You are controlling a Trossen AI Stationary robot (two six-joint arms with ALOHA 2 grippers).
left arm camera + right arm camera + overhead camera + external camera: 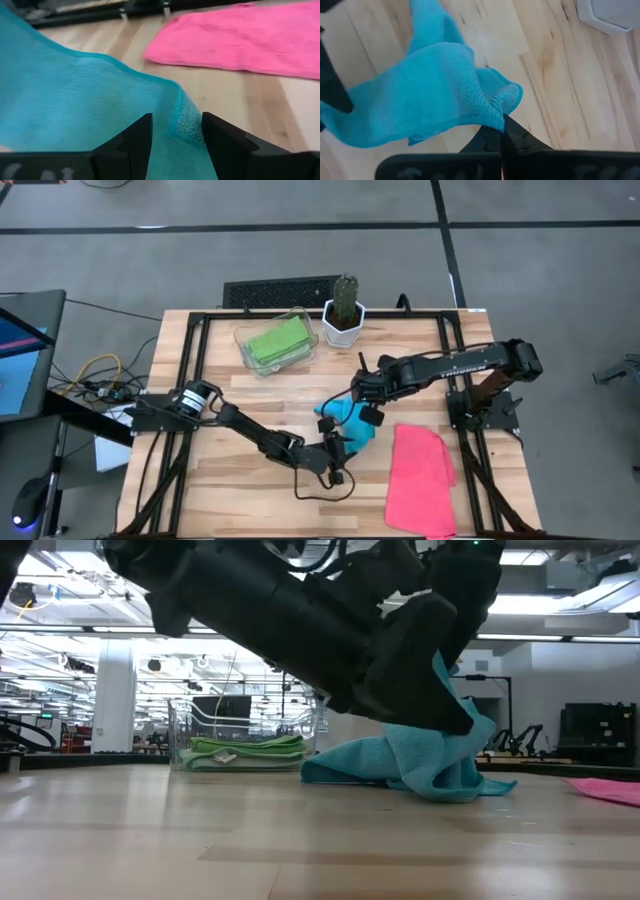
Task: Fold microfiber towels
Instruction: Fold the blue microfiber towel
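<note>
- High view: 2 grippers meet over the blue towel (350,423) at the table's (250,405) centre; left gripper (335,452) at its near side, right gripper (366,392) at its far side.
- Right gripper (502,131): fingers pressed together, pinching a towel corner.
- Left gripper (176,131): fingers part spread, a towel edge between them; grip judged not yet closed.
- Step judged: lifting the bunched blue towel to spread it before folding. Next move calls for the left gripper to close on its edge, then both to draw apart.
- Open room: bare wood left of the left gripper.
- Limits: pink towel (420,480) close on its right; tray (243,340) of folded green towels (278,340) and plant (345,308) beyond the right gripper.
</note>
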